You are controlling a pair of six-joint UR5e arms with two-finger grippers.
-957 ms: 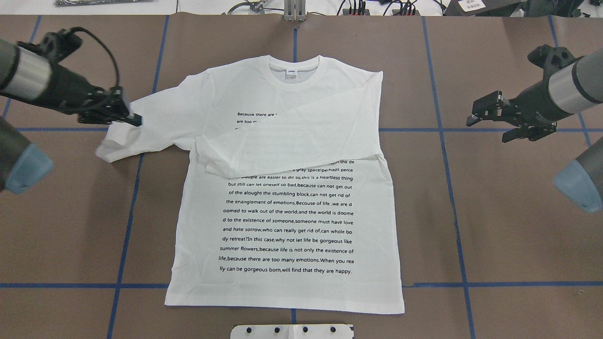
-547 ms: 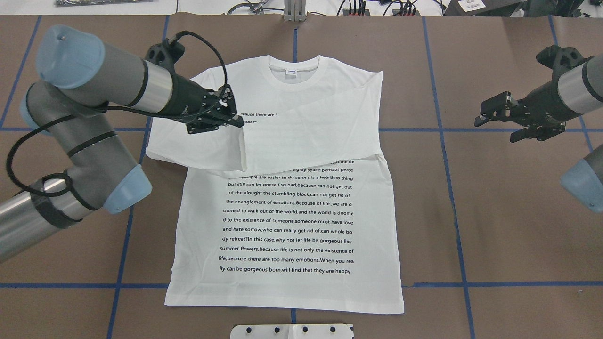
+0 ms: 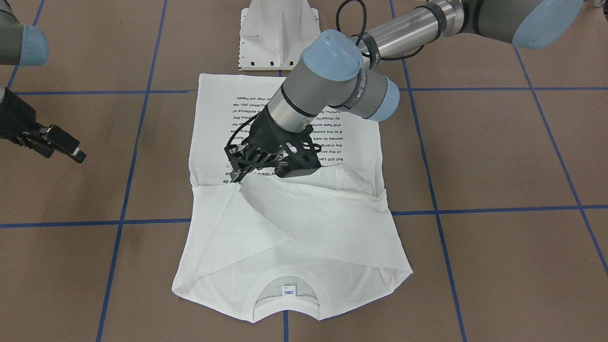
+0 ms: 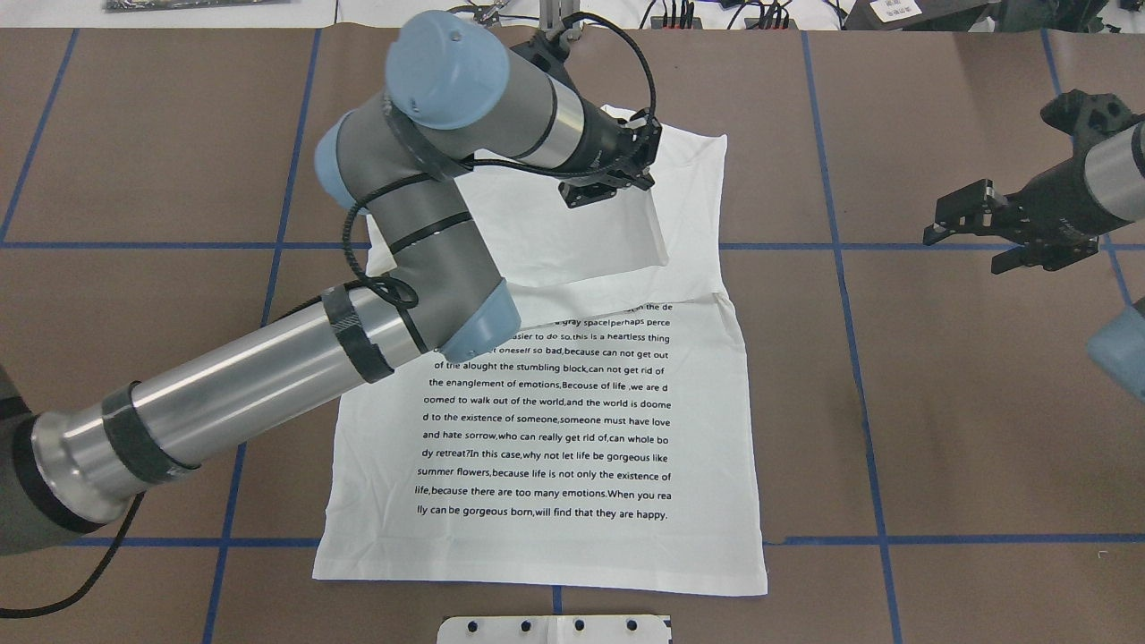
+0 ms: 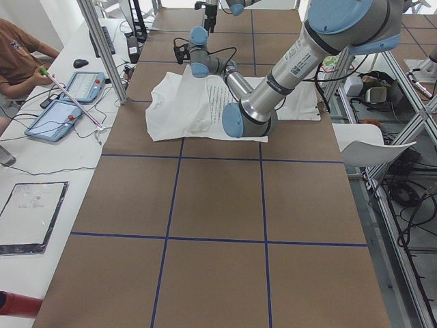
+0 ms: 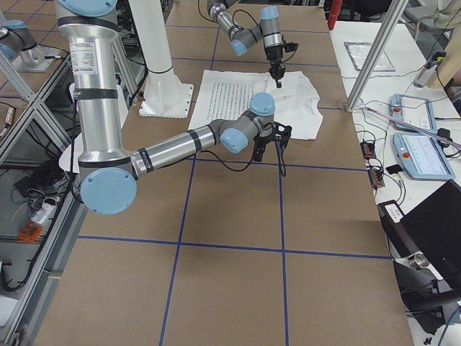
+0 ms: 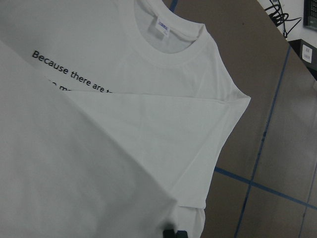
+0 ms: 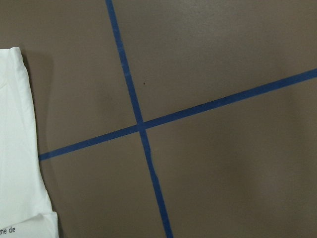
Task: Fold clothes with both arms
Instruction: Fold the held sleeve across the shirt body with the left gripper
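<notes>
Brown table (image 4: 894, 402), gridded with blue tape lines (image 4: 841, 268). White T-shirt (image 4: 555, 447) lies flat at centre, printed side up, hem toward my base, neck toward the far edge.

My left arm (image 4: 268, 376) reaches across the chest of the shirt. My right arm (image 4: 1100, 170) hangs over bare table, well apart from the cloth.

One sleeve (image 4: 617, 233) is lifted across the chest over the other, folded sleeve (image 3: 213, 223).

Left gripper (image 3: 237, 177): fingers clamped together on the lifted sleeve's end. Right gripper (image 4: 971, 250): jaws parted, holding nothing.

Ribbed collar (image 3: 285, 311) lies flat, with the neck label (image 3: 288, 290) showing inside it.
</notes>
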